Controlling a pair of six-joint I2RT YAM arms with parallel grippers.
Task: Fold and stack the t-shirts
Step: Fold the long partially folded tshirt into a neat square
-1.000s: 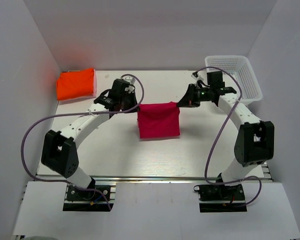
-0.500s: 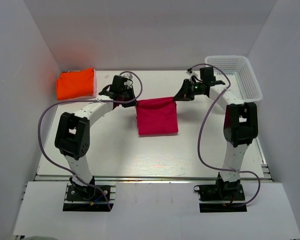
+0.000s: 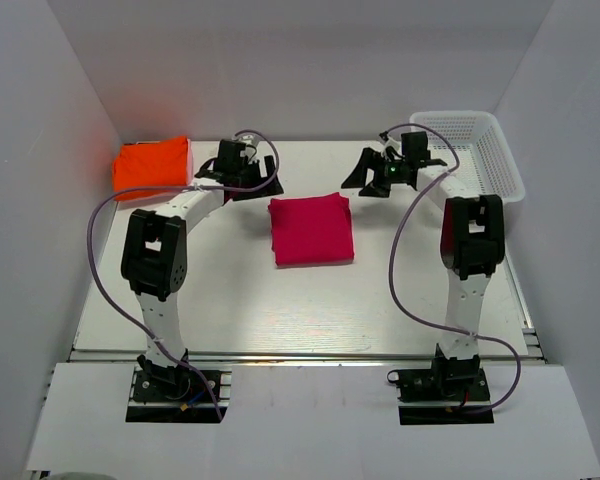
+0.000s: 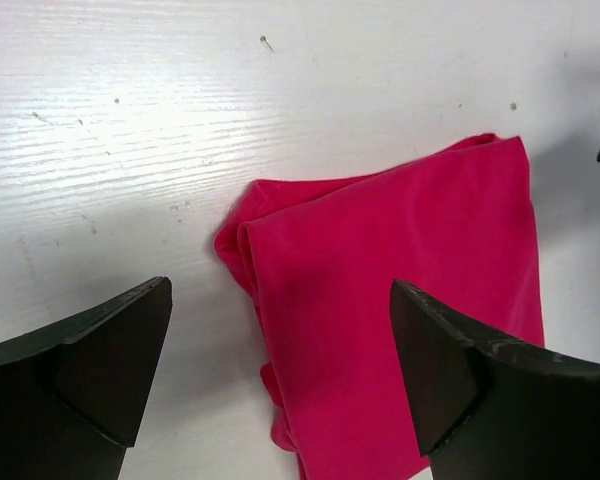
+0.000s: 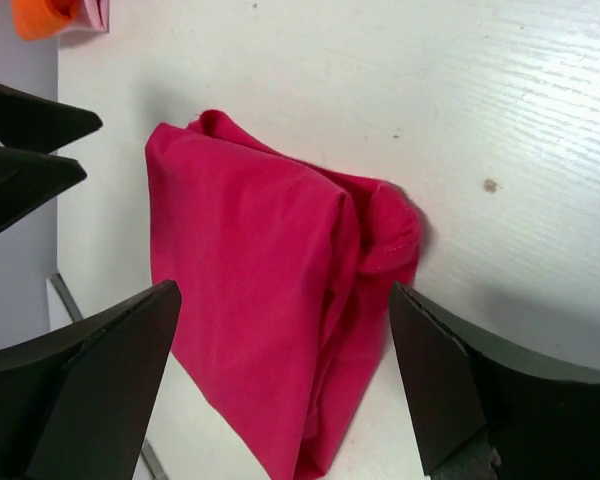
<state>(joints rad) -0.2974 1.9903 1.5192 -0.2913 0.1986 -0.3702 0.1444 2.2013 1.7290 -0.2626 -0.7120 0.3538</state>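
Your pink shirt (image 3: 311, 230) lies folded in the middle of the desk (image 3: 210, 300), and the orange shirt (image 3: 152, 167) sits folded in the far left corner. The left hand (image 4: 280, 290) and right hand (image 5: 283, 290) hover wide open and empty over the pink shirt's far corners. Folding looks done to me, with only the stacking left.

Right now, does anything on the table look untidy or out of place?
The magenta shirt lies folded in the middle, but its far edge is bunched: one corner rolls into a lump in the right wrist view. The orange shirt sits apart at the far left, stacked on a pale pink one.
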